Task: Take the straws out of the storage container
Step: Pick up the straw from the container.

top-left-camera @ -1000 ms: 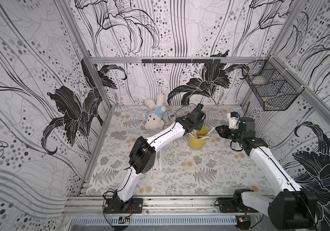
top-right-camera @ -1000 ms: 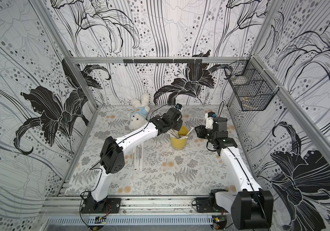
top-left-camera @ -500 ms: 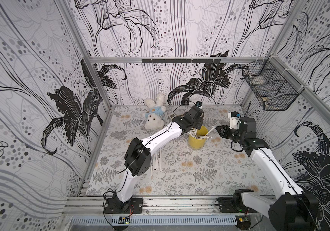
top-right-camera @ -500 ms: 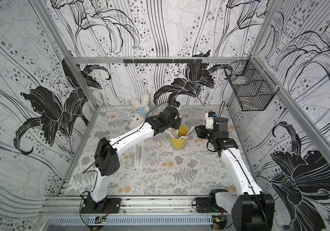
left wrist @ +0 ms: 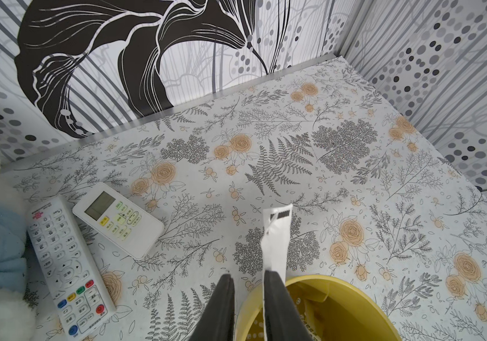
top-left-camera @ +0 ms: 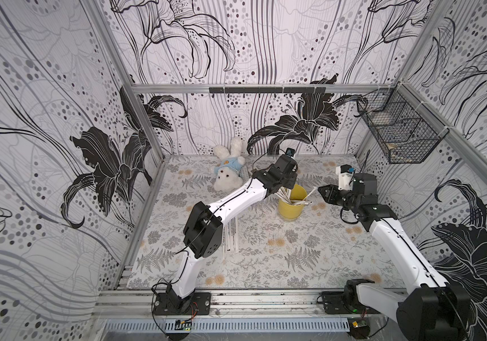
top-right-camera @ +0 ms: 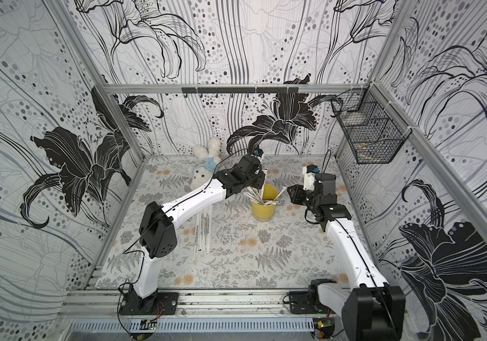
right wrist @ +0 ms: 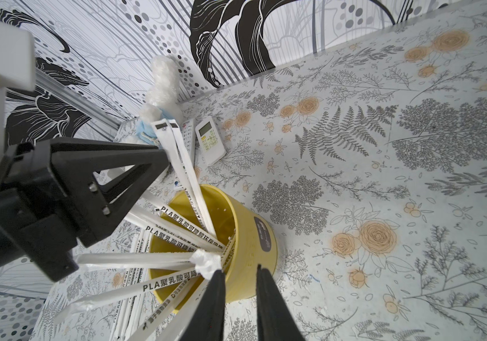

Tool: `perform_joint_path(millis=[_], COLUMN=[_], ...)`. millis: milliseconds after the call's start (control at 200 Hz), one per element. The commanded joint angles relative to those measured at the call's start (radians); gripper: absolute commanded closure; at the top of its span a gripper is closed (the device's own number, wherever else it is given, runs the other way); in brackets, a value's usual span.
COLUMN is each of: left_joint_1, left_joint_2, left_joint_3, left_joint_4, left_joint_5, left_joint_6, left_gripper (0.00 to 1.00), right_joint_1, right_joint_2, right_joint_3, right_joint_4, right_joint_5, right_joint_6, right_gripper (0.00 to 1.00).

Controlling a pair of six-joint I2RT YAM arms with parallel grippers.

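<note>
Yellow cylindrical cup (top-left-camera: pixel 291 206) stood near frame centre in both top views, holding several white paper-wrapped straws (right wrist: pixel 177 233). A few removed straws (top-left-camera: pixel 231 236) lay at its lower left. Left gripper (left wrist: pixel 248 276) stood narrowly parted, one straw against a finger, unclamped. Right gripper (right wrist: pixel 237 268) stood narrow and empty.

Black-and-white lily wallpaper (top-left-camera: pixel 265 35) covers the three walls, edged with aluminium rails (top-left-camera: pixel 171 88). The tabletop (top-left-camera: pixel 295 259) carries a fern-and-rose print. A black wire basket (top-left-camera: pixel 398 138) hangs at upper right of the frame; lighting is even.
</note>
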Motion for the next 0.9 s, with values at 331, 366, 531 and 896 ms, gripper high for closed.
perform_joint_path(millis=[331, 366, 531, 896], left_joint_1=[0.01, 0.01, 0.01, 0.015], left_joint_2=[0.037, 0.032, -0.002, 0.056], left_joint_3=[0.041, 0.035, 0.002, 0.056], left_joint_4=[0.005, 0.009, 0.042, 0.015], left_joint_5=[0.041, 0.046, 0.055, 0.088], left_joint_6=[0.0, -0.003, -0.011, 0.002], left_gripper=[0.72, 0.71, 0.68, 0.74], right_joint_1=[0.012, 0.012, 0.012, 0.012], right_joint_2=[-0.004, -0.006, -0.006, 0.01], right_joint_3=[0.021, 0.021, 0.026, 0.023], right_joint_4=[-0.006, -0.005, -0.008, -0.006], right_joint_5=[0.002, 0.001, 0.004, -0.001], right_joint_6=[-0.025, -0.025, -0.028, -0.031], right_gripper=[0.77, 0.77, 0.77, 0.77])
